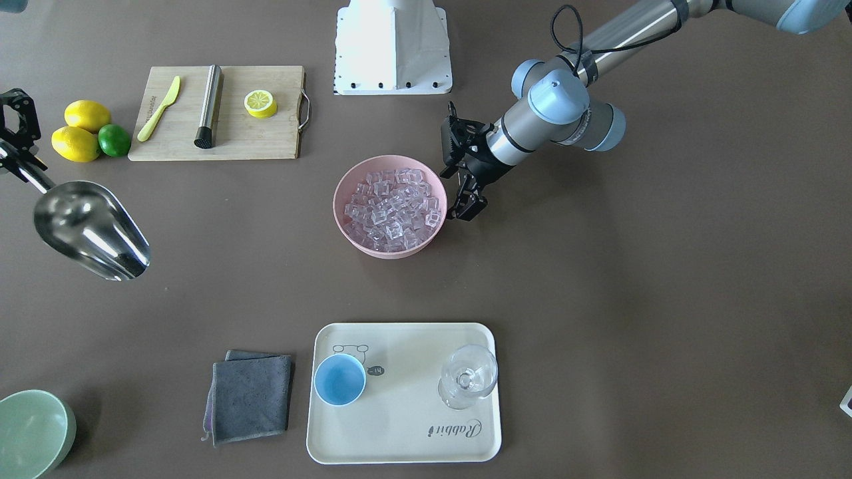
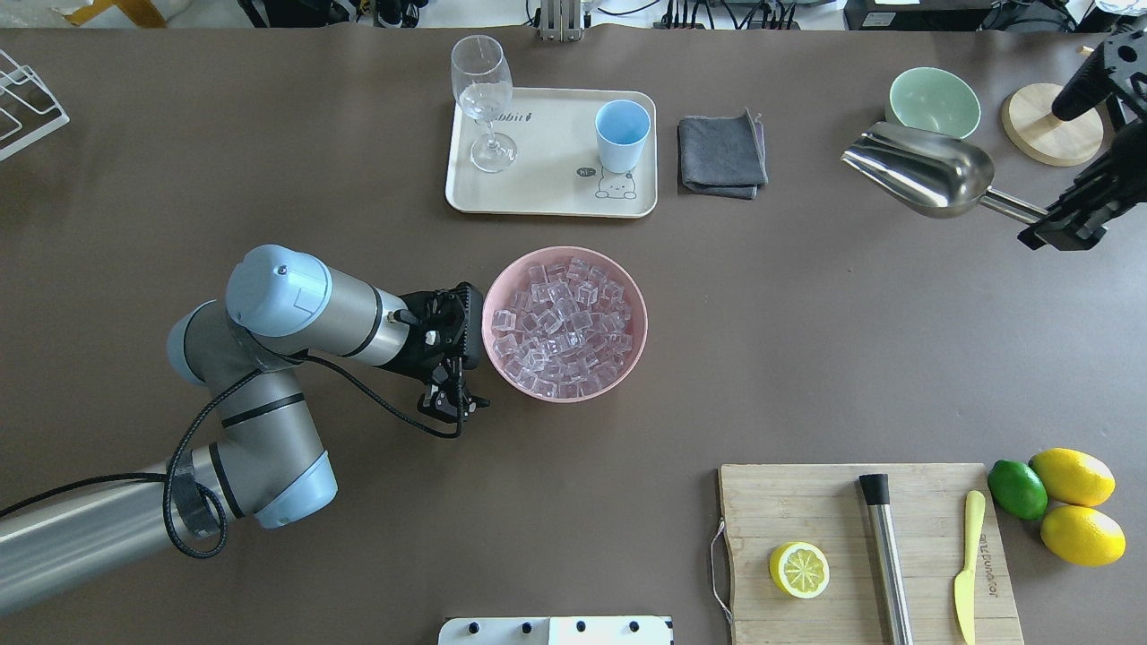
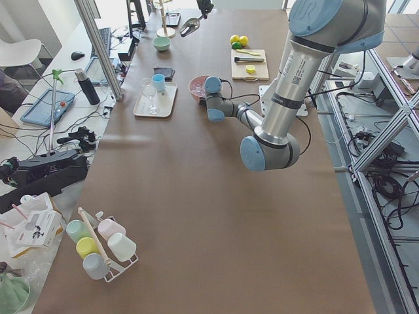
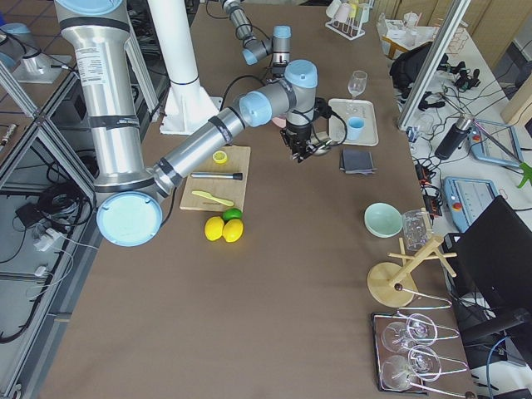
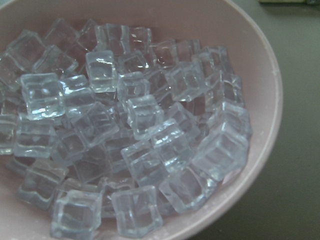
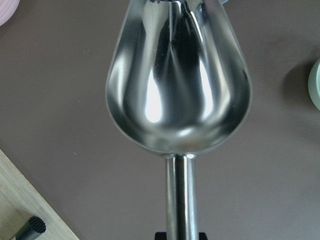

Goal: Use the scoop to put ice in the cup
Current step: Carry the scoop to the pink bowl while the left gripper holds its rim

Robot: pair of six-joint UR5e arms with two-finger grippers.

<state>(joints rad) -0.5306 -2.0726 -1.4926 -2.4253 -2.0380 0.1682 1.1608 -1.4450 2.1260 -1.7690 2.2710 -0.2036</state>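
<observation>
The right gripper (image 2: 1050,224) is clamped on the short handle of the scoop (image 2: 923,170), way over at the far right of the table, and it's holding the thing up off the surface. The trough points left toward the middle and the handle runs back right into the jaws. From the right wrist camera the inside of the trough is just bare shiny steel and reflections. A pale-green bowl (image 2: 934,100) sits just beyond it on the far side.

All the ice (image 2: 564,327) is heaped in the pink bowl (image 2: 640,333) in the middle of the table. The left gripper (image 2: 452,403) sits right beside that bowl's left rim, with its wrist camera looking straight into the cubes. Its fingers are wide open.

The cup (image 2: 623,134) stands upright on the right half of the cream tray (image 2: 547,184) at the far side, past the pink bowl and well apart from the scoop. A stemmed glass (image 2: 484,98) is on the tray's left end, and a folded grey cloth (image 2: 721,152) lies just right of the tray. On the near right there's a wooden cutting board (image 2: 806,502) with a lemon half (image 2: 798,570), a steel cylinder (image 2: 885,555) and a yellow knife (image 2: 966,564), plus two lemons (image 2: 1071,477) and a lime (image 2: 1017,489) beside it.
</observation>
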